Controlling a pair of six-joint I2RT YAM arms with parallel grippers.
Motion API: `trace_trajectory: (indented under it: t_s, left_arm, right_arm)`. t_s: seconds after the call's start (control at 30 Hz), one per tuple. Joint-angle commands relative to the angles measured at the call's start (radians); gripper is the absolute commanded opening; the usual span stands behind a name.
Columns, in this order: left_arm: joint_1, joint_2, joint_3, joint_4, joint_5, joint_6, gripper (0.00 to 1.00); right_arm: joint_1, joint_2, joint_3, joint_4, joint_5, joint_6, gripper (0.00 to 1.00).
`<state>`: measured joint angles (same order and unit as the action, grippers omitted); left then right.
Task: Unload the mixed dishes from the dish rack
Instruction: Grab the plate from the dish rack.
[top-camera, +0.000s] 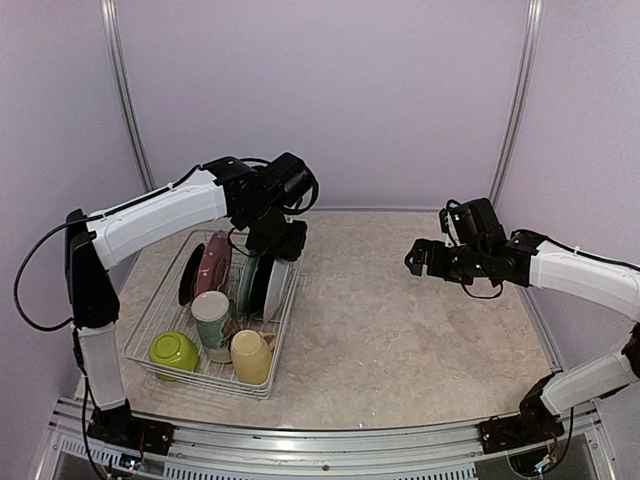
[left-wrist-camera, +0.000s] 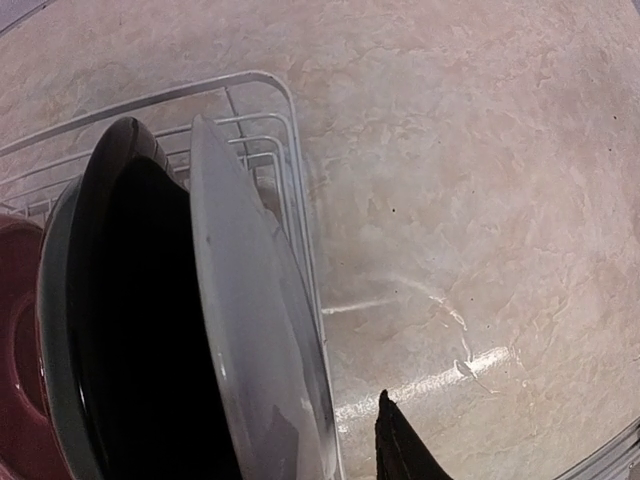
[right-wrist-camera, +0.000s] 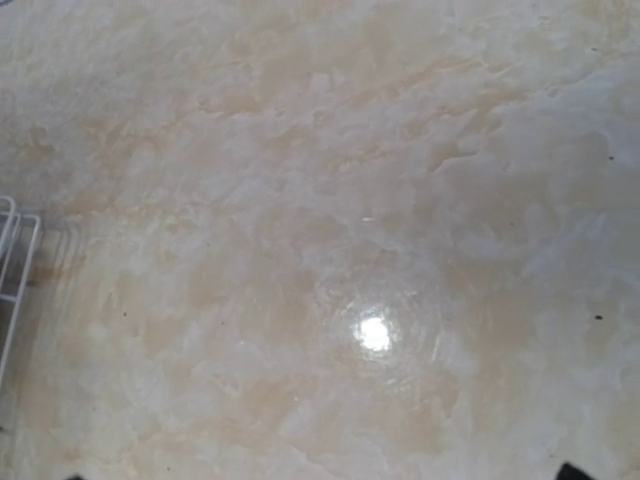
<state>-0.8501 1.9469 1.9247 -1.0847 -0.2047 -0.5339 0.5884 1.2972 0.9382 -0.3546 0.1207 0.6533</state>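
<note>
The dish rack stands at the left and holds several upright plates. My left gripper hangs over its far right corner, closing, straddling the top rim of the white plate. In the left wrist view one dark finger shows right of the white plate, apart from it. The other finger is hidden behind the plate. The black plate, green plate and dark red plate stand to its left. The lime-green bowl, white floral mug and pale yellow mug lie in the rack's front. My right gripper is open and empty above the table.
The marbled beige table stretches right of the rack. The rack's wire rim runs beside the white plate, and a rack corner shows at the left edge of the right wrist view. Purple walls enclose the back and sides.
</note>
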Motion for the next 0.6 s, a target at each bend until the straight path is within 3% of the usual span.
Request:
trace_trajectory:
  t_s: [0.0,0.57]
  left_arm:
    - [-0.007,0.045,0.037,-0.057,-0.019,-0.010,0.27]
    - [-0.003,0.064,0.150,-0.128,0.038,-0.044,0.07]
  right_arm:
    - [0.008,-0.023,-0.020,-0.027,0.041,0.029,0.99]
    - [0.007,-0.048,-0.012,-0.058,0.063,0.059,0.99]
